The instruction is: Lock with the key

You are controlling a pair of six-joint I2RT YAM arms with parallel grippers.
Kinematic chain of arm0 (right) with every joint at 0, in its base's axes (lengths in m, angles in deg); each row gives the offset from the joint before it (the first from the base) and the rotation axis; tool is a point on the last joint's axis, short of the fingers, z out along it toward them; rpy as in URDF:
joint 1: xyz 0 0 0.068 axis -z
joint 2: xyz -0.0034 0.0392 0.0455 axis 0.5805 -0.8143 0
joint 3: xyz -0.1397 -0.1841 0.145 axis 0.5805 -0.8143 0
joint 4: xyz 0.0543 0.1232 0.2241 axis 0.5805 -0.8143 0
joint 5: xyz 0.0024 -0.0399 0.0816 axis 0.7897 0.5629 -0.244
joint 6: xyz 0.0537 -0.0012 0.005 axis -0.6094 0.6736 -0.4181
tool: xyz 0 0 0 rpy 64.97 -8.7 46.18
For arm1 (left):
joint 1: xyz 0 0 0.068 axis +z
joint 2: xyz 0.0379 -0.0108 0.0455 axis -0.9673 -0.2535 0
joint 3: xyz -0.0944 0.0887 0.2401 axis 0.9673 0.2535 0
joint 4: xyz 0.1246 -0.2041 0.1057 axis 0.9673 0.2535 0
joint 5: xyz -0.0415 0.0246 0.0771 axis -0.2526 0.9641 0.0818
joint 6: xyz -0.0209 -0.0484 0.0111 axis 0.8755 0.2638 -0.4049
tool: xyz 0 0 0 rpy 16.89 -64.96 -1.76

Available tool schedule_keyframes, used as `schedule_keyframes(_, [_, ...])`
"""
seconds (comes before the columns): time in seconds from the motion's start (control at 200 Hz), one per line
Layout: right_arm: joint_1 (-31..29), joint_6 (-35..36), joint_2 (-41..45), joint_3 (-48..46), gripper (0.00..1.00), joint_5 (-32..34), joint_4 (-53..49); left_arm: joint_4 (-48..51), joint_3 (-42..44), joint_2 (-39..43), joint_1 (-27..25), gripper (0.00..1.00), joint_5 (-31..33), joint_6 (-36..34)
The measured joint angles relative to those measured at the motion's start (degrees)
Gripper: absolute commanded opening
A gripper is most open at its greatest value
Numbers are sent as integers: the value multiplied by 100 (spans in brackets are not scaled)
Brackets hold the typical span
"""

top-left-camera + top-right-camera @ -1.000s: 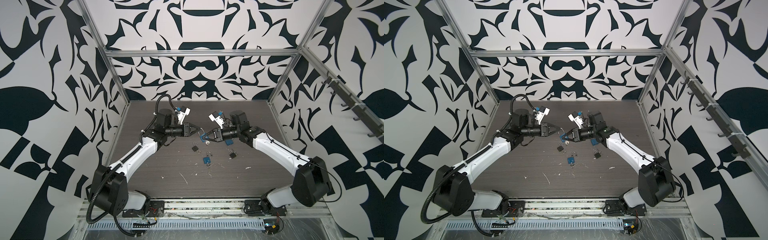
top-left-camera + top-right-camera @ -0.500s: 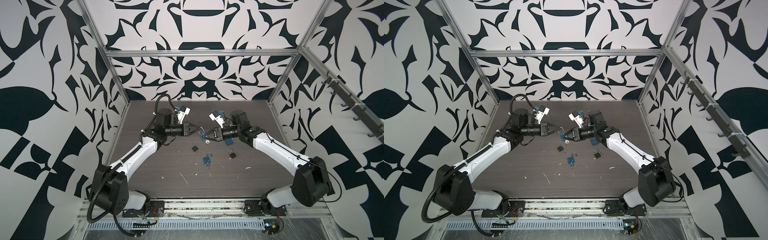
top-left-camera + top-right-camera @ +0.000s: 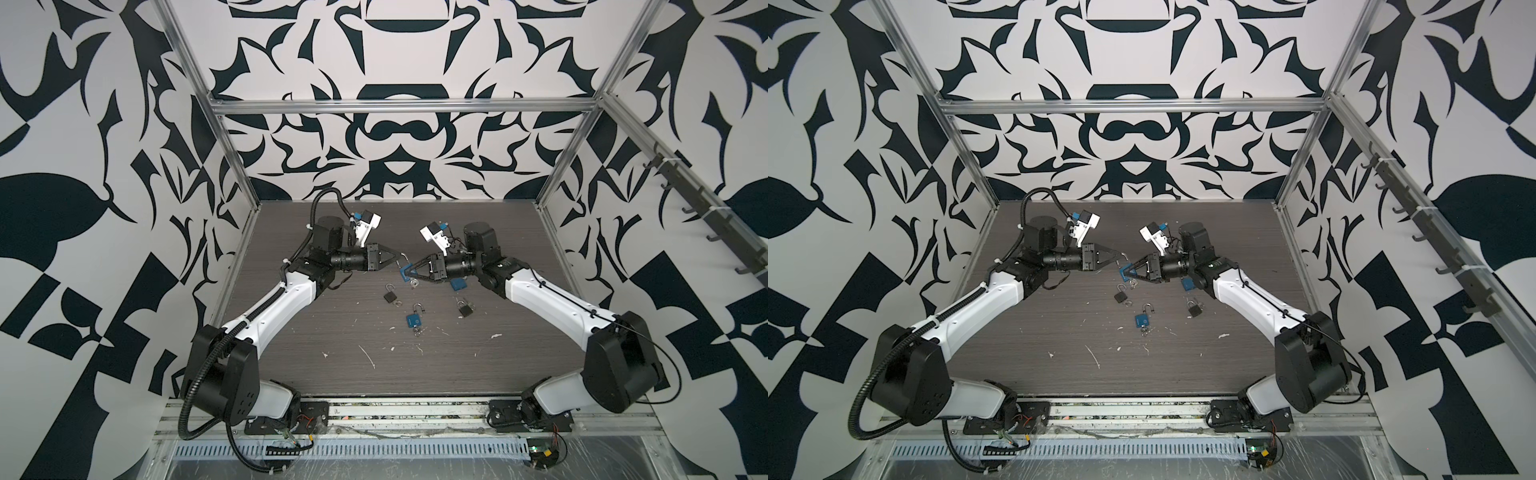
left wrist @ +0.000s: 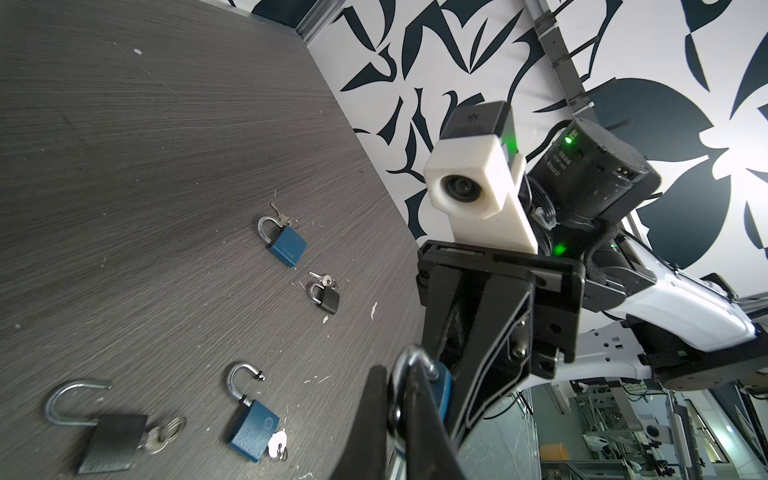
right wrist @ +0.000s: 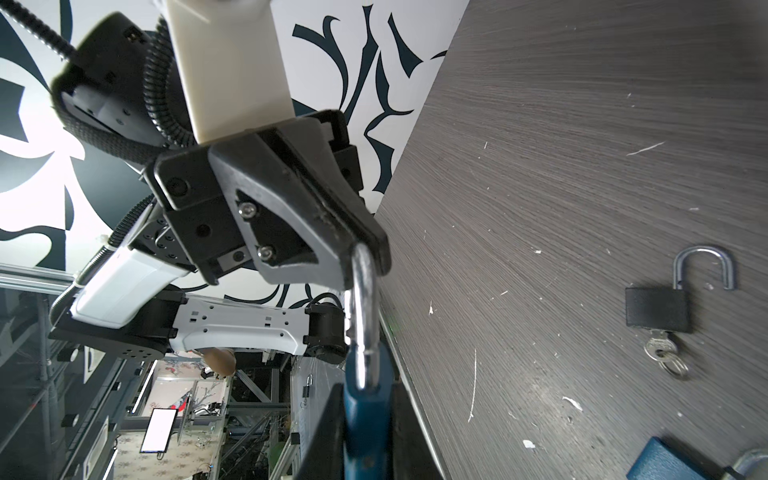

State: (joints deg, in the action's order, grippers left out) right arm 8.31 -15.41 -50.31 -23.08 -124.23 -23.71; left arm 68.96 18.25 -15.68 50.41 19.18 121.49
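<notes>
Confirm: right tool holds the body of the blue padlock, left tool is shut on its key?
Wrong on one point: the left tool is shut on the shackle, not the key, as the right wrist view shows. The right tool does hold the body of the blue padlock.

Lighting bright, even, diffuse; shadows on the counter faint and soft. Both top views sharp, straight lines bowed toward edges. Wrist views heavily wide-angle warped, with blown-out white glare on the wall.
</notes>
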Motion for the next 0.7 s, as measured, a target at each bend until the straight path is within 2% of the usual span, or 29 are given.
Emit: schedule_keyframes(0.7, [-28,-605,72,-24,0,-24,229,-710,354,101,2,0,-109,210])
